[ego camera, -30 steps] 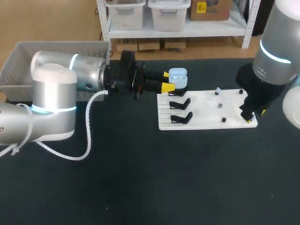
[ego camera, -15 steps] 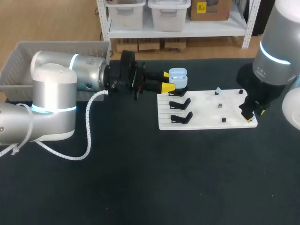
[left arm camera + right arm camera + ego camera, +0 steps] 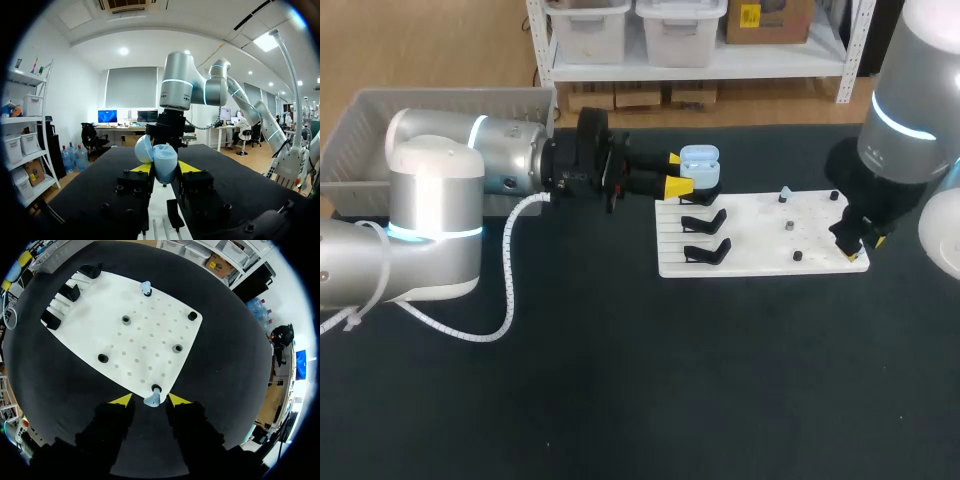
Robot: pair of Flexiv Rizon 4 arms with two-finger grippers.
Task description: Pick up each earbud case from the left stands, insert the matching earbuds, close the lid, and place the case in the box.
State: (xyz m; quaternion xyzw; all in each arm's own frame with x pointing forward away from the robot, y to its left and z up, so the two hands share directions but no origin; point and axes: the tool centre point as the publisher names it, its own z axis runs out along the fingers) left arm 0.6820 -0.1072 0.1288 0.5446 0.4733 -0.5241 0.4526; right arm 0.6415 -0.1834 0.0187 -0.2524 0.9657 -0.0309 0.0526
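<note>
A pale blue earbud case (image 3: 699, 160) with its lid up sits between the yellow tips of my left gripper (image 3: 676, 172), held above the far left corner of the white board (image 3: 760, 240). In the left wrist view the case (image 3: 164, 162) is pinched from both sides. My right gripper (image 3: 860, 243) hangs over the board's near right corner. In the right wrist view a blue earbud (image 3: 152, 399) stands on a corner peg between the open fingers of my right gripper (image 3: 150, 400), with a small gap on each side. A second blue earbud (image 3: 145, 287) sits on a far peg.
Three empty black stands (image 3: 704, 220) (image 3: 706, 251) are on the board's left side. Several black pegs (image 3: 126, 320) dot its right half. A grey basket (image 3: 380, 130) stands at the table's far left, behind my left arm.
My right gripper's fingers have drawn closer together around the corner earbud. The left arm and the case have not moved.
</note>
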